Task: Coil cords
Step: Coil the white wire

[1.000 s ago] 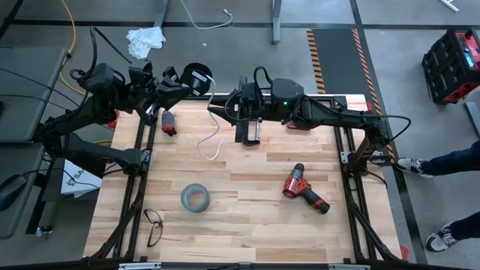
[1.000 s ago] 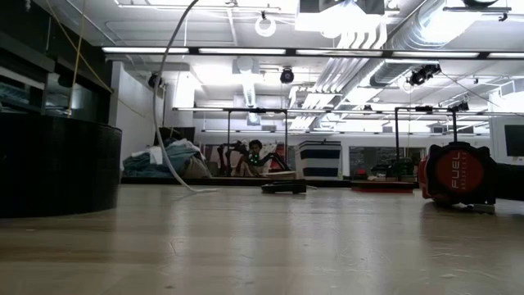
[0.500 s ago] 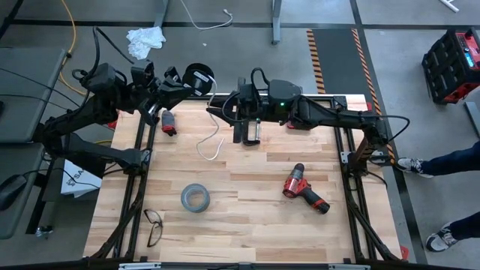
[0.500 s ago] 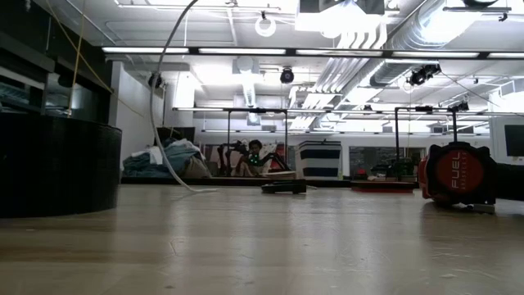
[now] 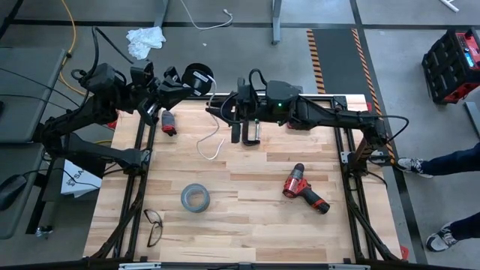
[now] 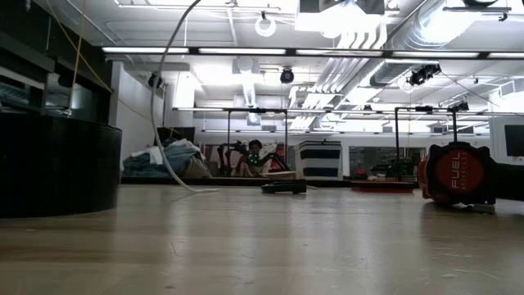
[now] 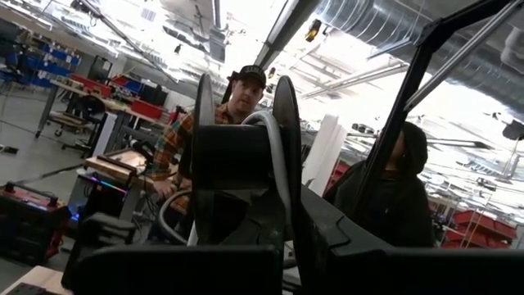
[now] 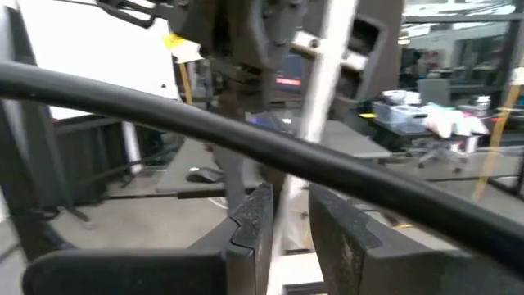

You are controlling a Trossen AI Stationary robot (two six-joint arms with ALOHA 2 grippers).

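The small black spool (image 5: 198,76) sits in my left gripper (image 5: 187,79), past the table's far left edge; in the left wrist view the spool (image 7: 237,156) shows edge-on with white cord wound on it. The thin white cord (image 5: 209,135) runs from the spool down through my right gripper (image 5: 212,109), then loops slack, and its free end (image 5: 218,157) lies on the wooden table. In the right wrist view the cord (image 8: 315,106) passes between my right gripper's (image 8: 286,221) nearly closed fingers. The low view shows the cord (image 6: 160,139) rising off the table. My left gripper holds the spool between its two fingers, the two flanges (image 7: 286,156) standing upright and edge-on; the spool itself hides the place of contact. The spool is lifted clear, beyond the table's far edge. My right gripper has the single white cord (image 8: 282,215) between its two part-open fingers, a short way below the spool. The fingers lie across the cord. The cord hangs slack below them, with its end on the table.
A grey tape roll (image 5: 194,198) lies mid-table, a red drill (image 5: 304,189) to the right, glasses (image 5: 153,225) near the front left, and a small red and black tool (image 5: 169,124) at the far left. People stand beyond the table's far edge.
My right gripper has hardly moved, its fingers still part open around the cord. The cord's hanging stretch has shifted slightly with it, while its end stays on the table.
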